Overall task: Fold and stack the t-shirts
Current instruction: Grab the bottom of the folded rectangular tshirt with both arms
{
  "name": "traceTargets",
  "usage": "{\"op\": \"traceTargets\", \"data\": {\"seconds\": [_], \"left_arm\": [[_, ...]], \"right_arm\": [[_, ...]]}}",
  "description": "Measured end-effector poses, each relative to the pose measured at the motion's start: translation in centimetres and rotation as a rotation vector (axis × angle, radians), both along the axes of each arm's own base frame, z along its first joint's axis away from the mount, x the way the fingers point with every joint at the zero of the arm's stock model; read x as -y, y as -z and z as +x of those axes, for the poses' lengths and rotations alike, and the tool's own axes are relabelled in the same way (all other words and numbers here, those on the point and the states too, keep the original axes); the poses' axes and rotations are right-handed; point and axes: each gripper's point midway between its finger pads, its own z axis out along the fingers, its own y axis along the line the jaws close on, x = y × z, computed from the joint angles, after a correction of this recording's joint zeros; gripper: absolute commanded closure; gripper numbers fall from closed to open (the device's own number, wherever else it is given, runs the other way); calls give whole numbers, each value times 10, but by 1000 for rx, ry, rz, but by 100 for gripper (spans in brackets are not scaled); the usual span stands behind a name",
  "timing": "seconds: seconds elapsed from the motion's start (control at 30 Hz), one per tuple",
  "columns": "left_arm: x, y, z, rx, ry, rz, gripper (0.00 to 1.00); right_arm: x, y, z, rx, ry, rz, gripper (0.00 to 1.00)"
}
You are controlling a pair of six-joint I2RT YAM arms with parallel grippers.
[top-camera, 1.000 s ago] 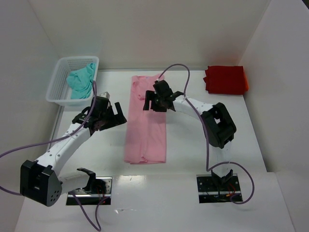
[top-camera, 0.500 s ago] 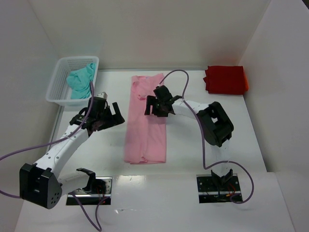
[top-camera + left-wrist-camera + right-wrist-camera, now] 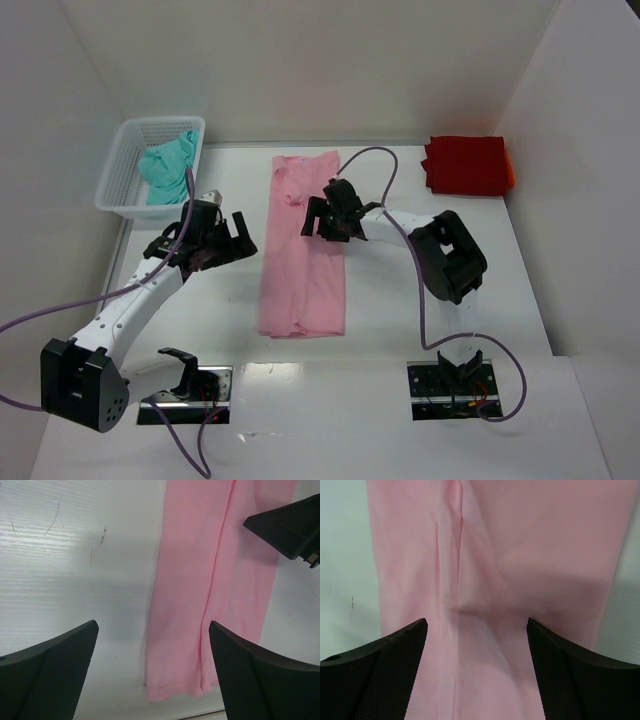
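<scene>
Top external view: a white tabletop (image 3: 480,260) walled in white, with two arms based at 6 o'clock. One white mesh basket (image 3: 112,180) sits at 10 o'clock. Two purple cables (image 3: 372,148) loop from the arms, and the right arm's cable arches over the top right corner of the pink shirt (image 3: 300,290).

Four shirts are in sight, one of each colour. The pink shirt lies flat at the centre of the tabletop, folded into a long narrow strip that runs from 12 to 6 o'clock, with a lengthwise crease and its hem at the near end. A teal shirt (image 3: 168,170) is crumpled inside the basket. A red shirt (image 3: 468,165) lies folded into a neat rectangle on an orange one at 2 o'clock, well apart from the other two.

The left pincer (image 3: 240,235) stands wide and holds nothing, over bare tabletop at 9 o'clock of the pink strip, just beside its edge. The right pincer (image 3: 312,218) is also wide and holds nothing, above the strip's upper half.

Left wrist view: the left pincer (image 3: 152,625) frames the strip's near hem (image 3: 175,690), and a black part of the right arm (image 3: 290,530) shows at 2 o'clock.

Right wrist view: the right pincer (image 3: 476,622) spans pink cloth (image 3: 520,555), with a soft wrinkle between the fingers.
</scene>
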Motion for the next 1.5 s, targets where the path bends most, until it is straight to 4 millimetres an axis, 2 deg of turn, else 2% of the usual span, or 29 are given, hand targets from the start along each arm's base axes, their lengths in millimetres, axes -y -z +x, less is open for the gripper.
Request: {"op": "traceTargets", "data": {"seconds": [0.37, 0.7, 1.07, 1.5], "left_arm": [[0, 9, 1, -33, 4, -4, 1], [2, 18, 2, -63, 8, -1, 1], [7, 23, 8, -71, 25, -15, 1], [21, 37, 20, -111, 85, -41, 1]], "right_arm": [[51, 0, 15, 4, 130, -1, 13], [83, 1, 7, 2, 201, -29, 13], [101, 3, -15, -18, 271, -37, 14], [96, 1, -16, -49, 267, 13, 17]]}}
